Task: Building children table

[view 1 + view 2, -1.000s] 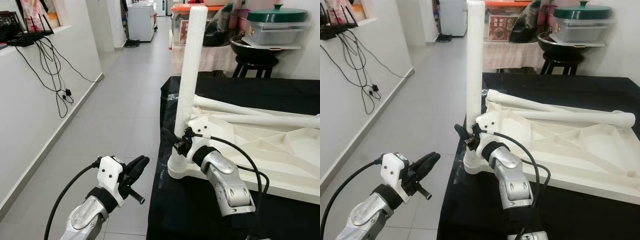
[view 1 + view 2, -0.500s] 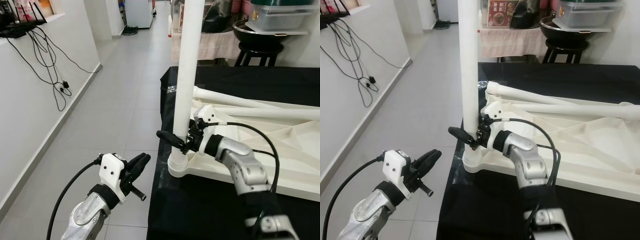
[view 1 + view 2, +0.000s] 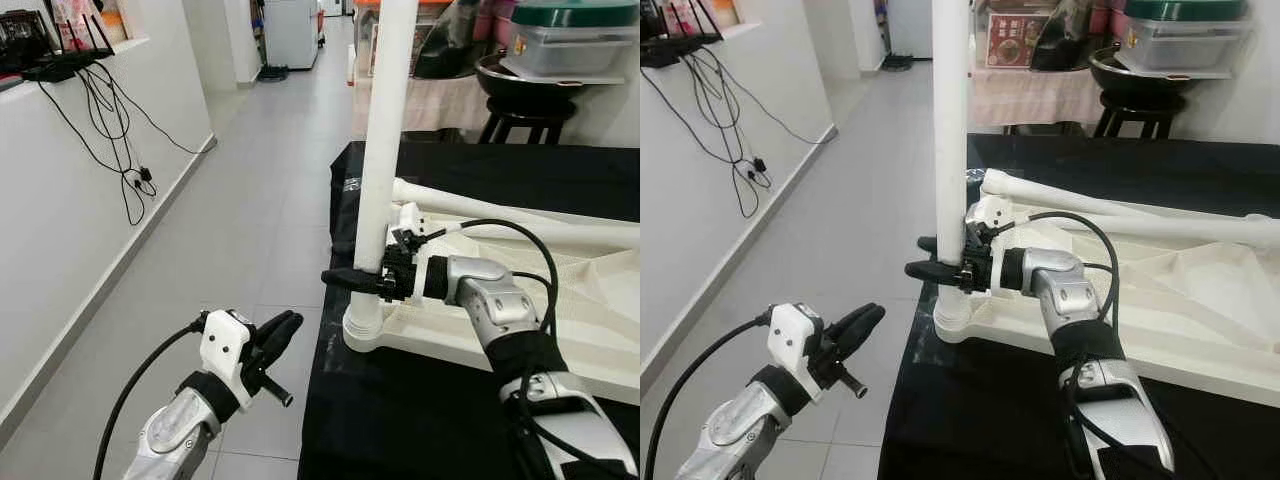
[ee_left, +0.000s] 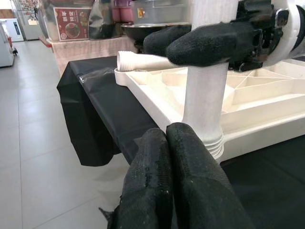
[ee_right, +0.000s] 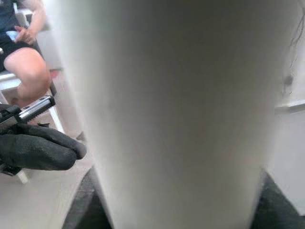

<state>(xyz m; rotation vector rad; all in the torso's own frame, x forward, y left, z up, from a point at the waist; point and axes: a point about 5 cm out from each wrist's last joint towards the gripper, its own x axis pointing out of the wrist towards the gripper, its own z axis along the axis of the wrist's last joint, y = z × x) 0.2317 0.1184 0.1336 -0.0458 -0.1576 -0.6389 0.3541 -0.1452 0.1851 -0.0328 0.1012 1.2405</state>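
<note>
1. The right gripper [image 3: 362, 280] reaches out level, its black fingers clamped on the upright white table leg [image 3: 388, 140] just above its socket.
2. That leg stands at the near corner of the upturned white tabletop [image 3: 590, 300] (on a black-covered table [image 3: 400, 400]).
3. The left gripper [image 3: 275, 335] hovers beside the table, fingers pressed together, holding nothing.

The upright table leg [image 3: 388, 150] runs off the top edge, its upper end unseen.

A white table leg [image 5: 181, 109] stands very close to the camera, blurred, with a dark pincer finger [image 5: 81, 210] at each lower side of it. Beside it lie the other pincer's black fingers [image 5: 38, 148], and behind them sits a person [image 5: 24, 52] on a white chair [image 5: 12, 78].
</note>
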